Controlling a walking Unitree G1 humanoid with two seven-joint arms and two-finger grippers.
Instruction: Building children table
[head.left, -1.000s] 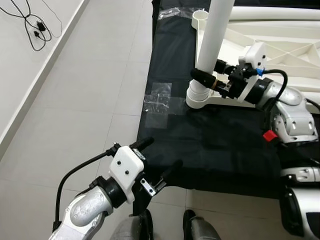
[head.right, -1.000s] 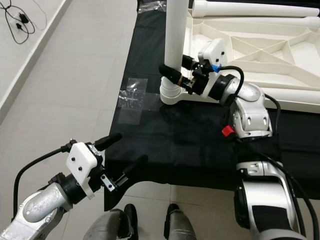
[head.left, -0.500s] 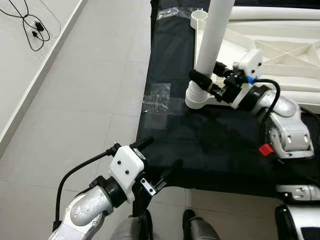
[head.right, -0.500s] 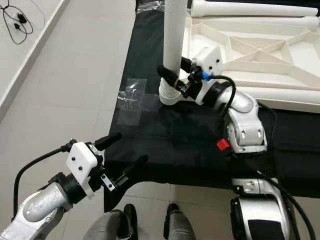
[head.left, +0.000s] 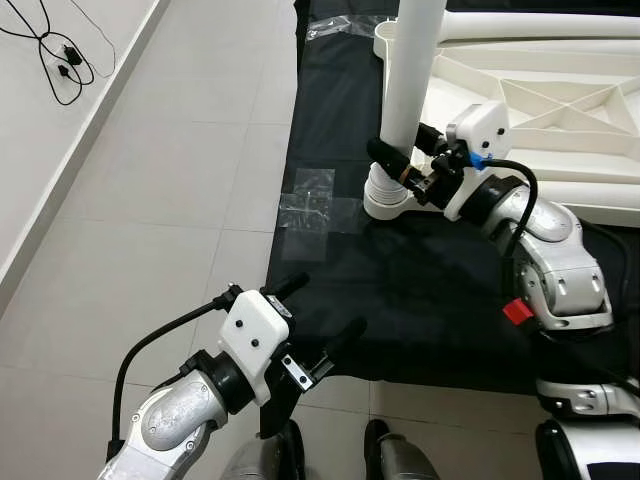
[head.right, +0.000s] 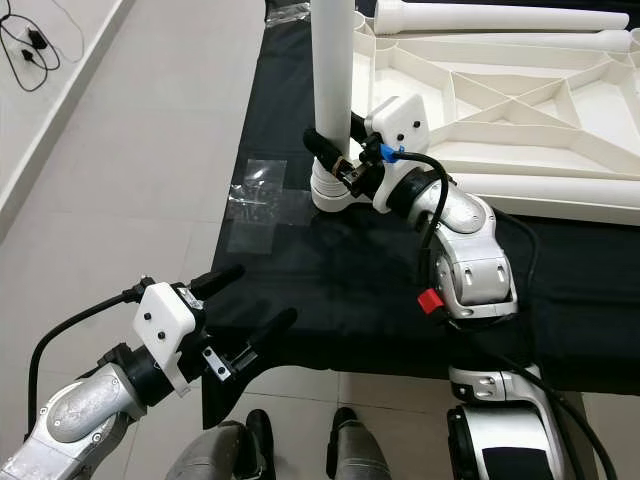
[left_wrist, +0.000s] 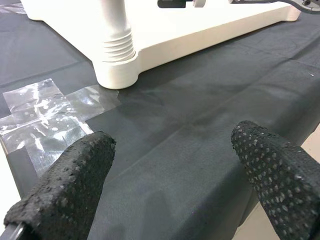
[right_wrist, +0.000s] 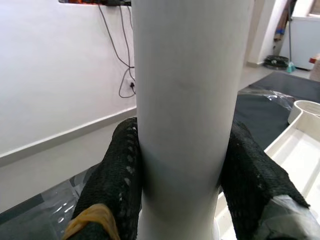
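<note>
A white children's tabletop lies upside down on a black cloth. One white leg stands upright in its near-left corner socket. My right gripper is shut on that leg just above the threaded base; both black fingers press its sides. My left gripper hovers low at the cloth's near edge, open and holding nothing, its fingertips far apart. Another loose white leg lies along the far side of the tabletop.
Clear plastic wrap lies on the cloth's left edge beside the socket. Grey floor tiles stretch to the left, with a black cable by the wall. My own feet stand at the cloth's near edge.
My right gripper has turned a little, staying shut on the leg. The camera shifted slightly. The left gripper has not moved.
</note>
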